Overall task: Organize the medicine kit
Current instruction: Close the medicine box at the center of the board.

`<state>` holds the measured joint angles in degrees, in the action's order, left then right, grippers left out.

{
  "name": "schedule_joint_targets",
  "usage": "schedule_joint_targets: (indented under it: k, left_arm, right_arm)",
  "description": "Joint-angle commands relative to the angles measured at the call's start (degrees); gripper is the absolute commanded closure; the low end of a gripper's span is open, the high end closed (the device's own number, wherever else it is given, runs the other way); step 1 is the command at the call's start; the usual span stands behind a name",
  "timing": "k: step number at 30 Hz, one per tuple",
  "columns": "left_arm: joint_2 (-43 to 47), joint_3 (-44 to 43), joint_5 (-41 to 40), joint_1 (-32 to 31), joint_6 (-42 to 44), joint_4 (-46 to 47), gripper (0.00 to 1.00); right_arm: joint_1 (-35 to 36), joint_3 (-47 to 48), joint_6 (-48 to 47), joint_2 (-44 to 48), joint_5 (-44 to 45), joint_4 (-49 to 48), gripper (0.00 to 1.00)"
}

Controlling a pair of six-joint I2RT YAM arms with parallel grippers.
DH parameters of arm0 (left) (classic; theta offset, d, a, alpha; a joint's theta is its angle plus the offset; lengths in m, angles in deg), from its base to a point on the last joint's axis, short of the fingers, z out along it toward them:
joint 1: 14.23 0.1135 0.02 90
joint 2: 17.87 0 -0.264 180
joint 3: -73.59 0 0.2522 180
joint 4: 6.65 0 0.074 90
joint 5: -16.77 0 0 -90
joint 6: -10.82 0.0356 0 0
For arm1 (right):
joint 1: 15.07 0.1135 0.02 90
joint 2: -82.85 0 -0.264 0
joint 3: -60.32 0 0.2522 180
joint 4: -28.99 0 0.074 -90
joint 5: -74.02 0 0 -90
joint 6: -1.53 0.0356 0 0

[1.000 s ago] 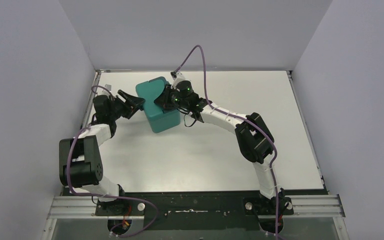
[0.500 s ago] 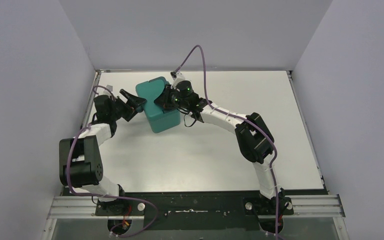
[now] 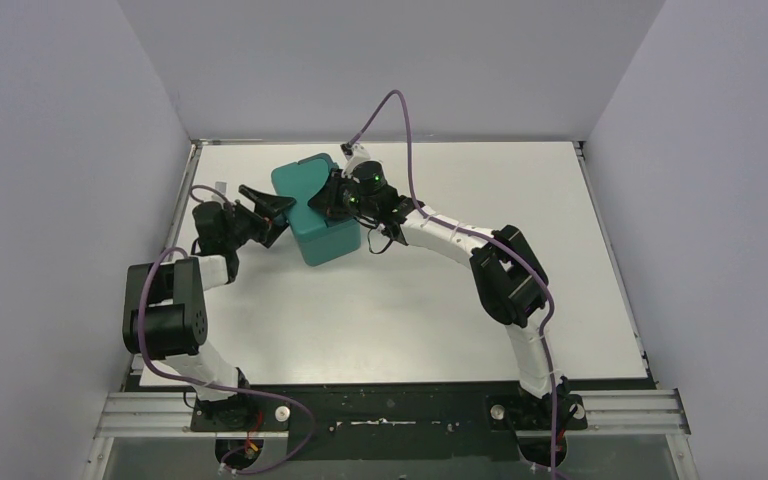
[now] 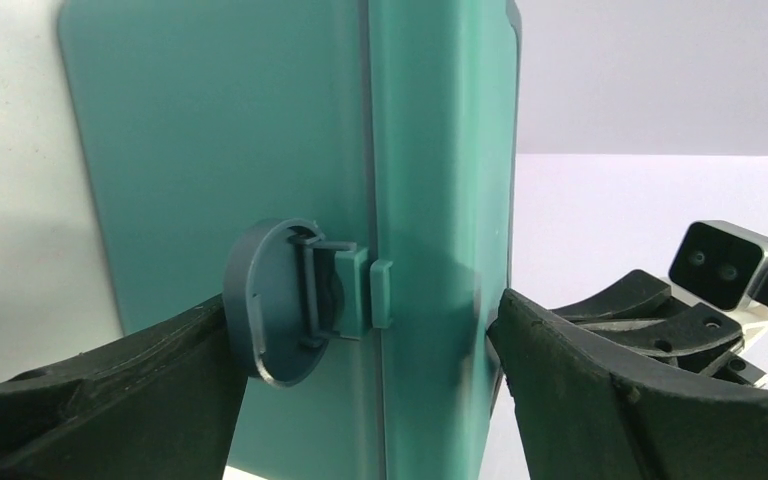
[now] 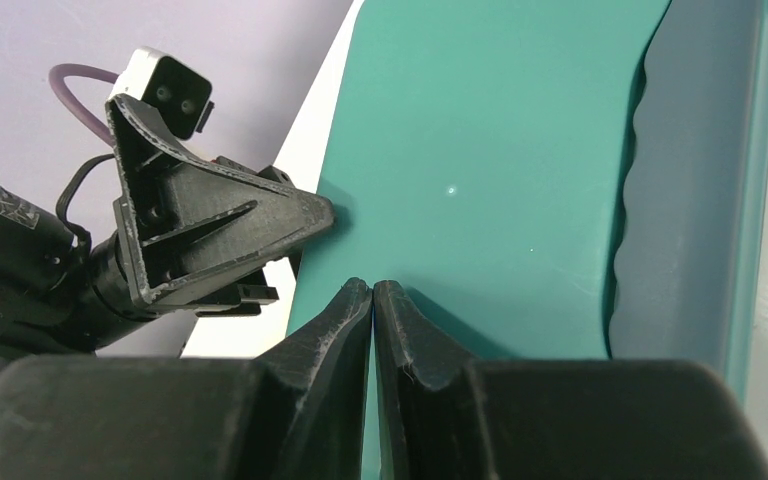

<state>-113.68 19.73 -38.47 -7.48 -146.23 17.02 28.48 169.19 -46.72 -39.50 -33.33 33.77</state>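
Left pincer widened, jaws apart astride grey round side knob of teal-green rectangular plastic medicine kit, upper left; right pincer closed.

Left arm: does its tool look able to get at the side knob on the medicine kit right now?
Probably yes: the open left tool sits astride the knob on the medicine kit, nothing between them.
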Motion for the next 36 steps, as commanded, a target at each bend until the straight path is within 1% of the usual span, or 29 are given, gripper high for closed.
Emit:
schedule_joint_targets:
  k: [1,5,8,14,21,26,36]
  left_arm:
    - [0.44,0.51,0.54,0.02,-1.46,8.0,0.14]
    - [-0.89,1.79,0.49,0.02,-4.73,13.54,0.2]
    - [-2.01,2.86,0.4,0.02,-7.24,18.67,0.27]
    - [-3.35,3.87,0.0,0.07,-8.46,21.73,0.34]
    - [-3.01,4.53,-1.0,0.46,-7.66,22.41,0.42]
    - [-3.63,4.07,-0.32,0.42,-7.98,23.87,0.48]
    - [-1.64,4.82,-0.85,1.02,-6.57,22.2,0.51]
  right_arm:
    - [0.85,-2.47,-2.63,-2.86,0.69,11.39,0.89]
    - [0.85,-2.69,-2.65,-2.97,0.65,11.0,0.89]
    - [0.84,-2.67,-2.65,-3.15,0.53,10.98,0.89]
    - [0.83,-2.73,-2.57,-3.55,0.34,10.64,0.89]
    - [0.84,-2.71,-2.64,-3.73,0.12,10.66,0.89]
    - [0.91,-2.82,-2.65,-3.95,-0.06,10.35,0.89]
    - [0.91,-3.2,-2.65,-3.99,-0.19,9.91,0.89]
